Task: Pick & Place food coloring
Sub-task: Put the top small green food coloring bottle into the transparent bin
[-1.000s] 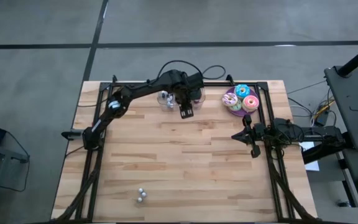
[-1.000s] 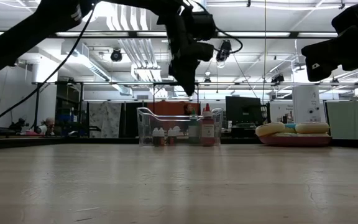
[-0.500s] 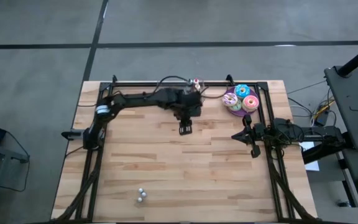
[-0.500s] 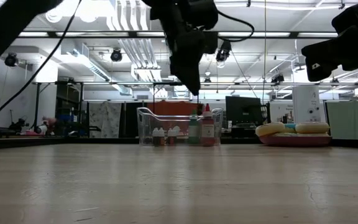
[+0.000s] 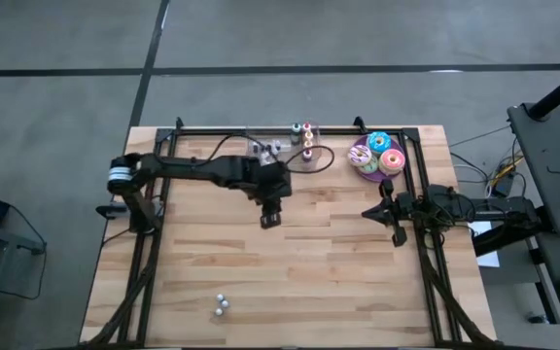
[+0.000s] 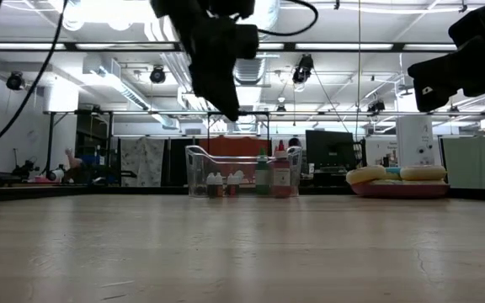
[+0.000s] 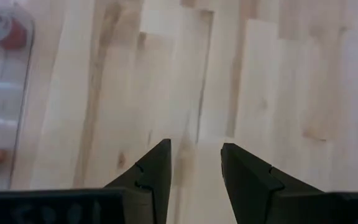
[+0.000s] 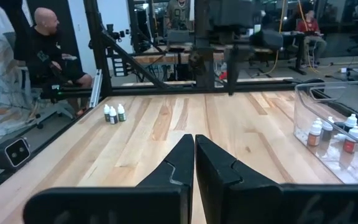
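Food coloring bottles [image 6: 224, 184] stand upright, caps up, inside the clear bin [image 6: 199, 172] at the table's far edge, in a row along that edge beside several taller bottles [image 6: 273, 173]. Left gripper [image 5: 270, 217] hangs above bare wood just in front of the bin, fingers [image 7: 248, 176] parted narrowly and empty. Right gripper [image 8: 194, 163] waits at the table's right side, fingers pressed together.

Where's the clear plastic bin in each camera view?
High view: clear bin at the table's far edge, near the middle.
Low view: centre, far back.
Left wrist view: left edge.
Right wrist view: right edge.
Shared landmark: the small bottles inside it.
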Tool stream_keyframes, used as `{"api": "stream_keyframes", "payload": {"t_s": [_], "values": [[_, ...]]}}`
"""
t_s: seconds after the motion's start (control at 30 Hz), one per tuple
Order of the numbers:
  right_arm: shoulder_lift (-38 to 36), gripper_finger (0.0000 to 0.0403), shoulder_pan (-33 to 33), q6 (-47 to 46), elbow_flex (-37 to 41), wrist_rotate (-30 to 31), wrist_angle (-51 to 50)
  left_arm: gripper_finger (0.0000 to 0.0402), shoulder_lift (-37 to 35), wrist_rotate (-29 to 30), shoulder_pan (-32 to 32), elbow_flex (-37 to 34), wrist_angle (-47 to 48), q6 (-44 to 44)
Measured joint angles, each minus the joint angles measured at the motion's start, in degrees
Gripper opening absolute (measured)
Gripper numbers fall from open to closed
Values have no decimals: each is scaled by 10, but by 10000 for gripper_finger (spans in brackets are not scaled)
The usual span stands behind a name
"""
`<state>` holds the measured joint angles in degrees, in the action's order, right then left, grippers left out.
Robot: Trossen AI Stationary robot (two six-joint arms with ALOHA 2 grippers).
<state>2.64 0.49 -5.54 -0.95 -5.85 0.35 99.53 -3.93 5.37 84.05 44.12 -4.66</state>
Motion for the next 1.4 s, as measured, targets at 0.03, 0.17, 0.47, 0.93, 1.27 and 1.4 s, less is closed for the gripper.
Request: {"api": "stream_keyframes", "payload": {"t_s": [0.03,0.17,0.47,0.93,1.27,1.4], "values": [[0,8,0,0,0,-1,0,112,-12,0,-4,-12,-10,-2],[3,8,0,0,0,-1,0,112,-58,1,-24,-67,-40,-4],[9,8,0,0,0,0,0,112,-130,1,-90,-153,-83,-4],[8,8,0,0,0,-1,0,113,-172,1,-187,-173,-25,6],[8,8,0,0,0,-1,0,180,-173,30,-278,-173,26,24],[8,9,0,0,0,-1,0,196,-173,32,-321,-173,50,16]]}}
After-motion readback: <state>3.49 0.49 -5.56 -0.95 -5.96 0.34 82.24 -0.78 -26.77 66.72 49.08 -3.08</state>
